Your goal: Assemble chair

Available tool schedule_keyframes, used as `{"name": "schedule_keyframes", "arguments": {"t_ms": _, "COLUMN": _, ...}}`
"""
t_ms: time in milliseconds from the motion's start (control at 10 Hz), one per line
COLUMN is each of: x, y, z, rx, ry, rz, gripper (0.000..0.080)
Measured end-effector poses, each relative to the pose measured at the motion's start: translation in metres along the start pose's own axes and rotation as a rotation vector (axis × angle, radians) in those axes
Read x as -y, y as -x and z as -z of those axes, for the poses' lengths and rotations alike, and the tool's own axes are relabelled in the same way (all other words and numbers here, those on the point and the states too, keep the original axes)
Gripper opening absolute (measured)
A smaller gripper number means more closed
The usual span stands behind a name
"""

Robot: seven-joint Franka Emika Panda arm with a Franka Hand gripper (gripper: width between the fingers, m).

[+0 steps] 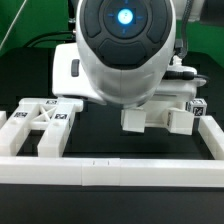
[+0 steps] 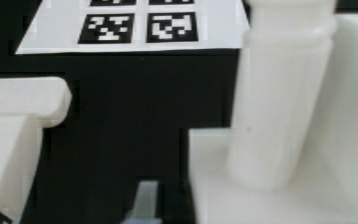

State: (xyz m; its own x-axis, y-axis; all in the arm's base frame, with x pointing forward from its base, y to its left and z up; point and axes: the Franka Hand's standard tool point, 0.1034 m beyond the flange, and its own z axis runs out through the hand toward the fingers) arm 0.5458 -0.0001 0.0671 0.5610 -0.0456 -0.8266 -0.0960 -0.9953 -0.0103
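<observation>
Left rail [image 1: 12, 130]: a low border rail at the exterior view's left. With the front rail [image 1: 110, 172] it fences the dark tabletop [image 1: 100, 148], likely so parts can be braced against it.
Cross-braced chair piece [image 1: 42, 120]: lies flat with its tags up, just inside the left rail. It looks parked there, out of the arm's way, until it is needed.
Arm [image 1: 122, 50]: fills the middle of the view, bent low over the tabletop and hiding what lies under it.
Jaws: nearly together, with something thin likely between them. Only a grey tip shows at the edge of the wrist view. Closed like this, they seem to be grasping a part rather than nudging or pressing one.
Chair post [image 2: 291, 90]: a round white post standing upright on a white block [image 2: 274, 185], close to the wrist camera. The jaws are beside it, not around it.
Tagged chair pieces [image 1: 185, 110]: sit at the exterior view's right, up against the right rail [image 1: 214, 135], probably for support while parts are joined.
Marker board [image 2: 140, 25]: lies flat on the tabletop beyond the post.
</observation>
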Motion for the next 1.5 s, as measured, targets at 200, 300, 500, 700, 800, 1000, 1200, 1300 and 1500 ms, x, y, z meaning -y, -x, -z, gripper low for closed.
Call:
{"name": "schedule_keyframes", "arguments": {"t_ms": 200, "x": -0.005, "y": -0.003, "z": -0.002, "rx": 0.004, "ry": -0.005, "rz": -0.011, "gripper": 0.0252}}
{"name": "schedule_keyframes", "arguments": {"t_ms": 300, "x": -0.005, "y": -0.003, "z": -0.002, "rx": 0.003, "ry": -0.006, "rz": -0.013, "gripper": 0.0435}}
{"name": "schedule_keyframes", "arguments": {"t_ms": 500, "x": -0.008, "y": -0.005, "z": -0.004, "rx": 0.008, "ry": -0.008, "rz": -0.020, "gripper": 0.0564}}
{"name": "schedule_keyframes", "arguments": {"t_ms": 700, "x": -0.020, "y": -0.004, "z": 0.004, "rx": -0.003, "ry": -0.011, "rz": -0.002, "gripper": 0.0630}}
{"name": "schedule_keyframes", "arguments": {"t_ms": 800, "x": -0.024, "y": 0.003, "z": 0.008, "rx": -0.001, "ry": -0.016, "rz": -0.003, "gripper": 0.0646}}
{"name": "schedule_keyframes", "arguments": {"t_ms": 1000, "x": -0.029, "y": 0.006, "z": 0.015, "rx": -0.021, "ry": -0.022, "rz": -0.007, "gripper": 0.0649}}
{"name": "schedule_keyframes", "arguments": {"t_ms": 1200, "x": -0.033, "y": 0.011, "z": 0.018, "rx": -0.044, "ry": -0.029, "rz": -0.015, "gripper": 0.0649}}
{"name": "schedule_keyframes", "arguments": {"t_ms": 1300, "x": -0.036, "y": 0.013, "z": 0.021, "rx": -0.054, "ry": -0.020, "rz": -0.019, "gripper": 0.0649}}
{"name": "schedule_keyframes", "arguments": {"t_ms": 1500, "x": -0.034, "y": 0.002, "z": 0.036, "rx": -0.230, "ry": -0.020, "rz": -0.023, "gripper": 0.0649}}
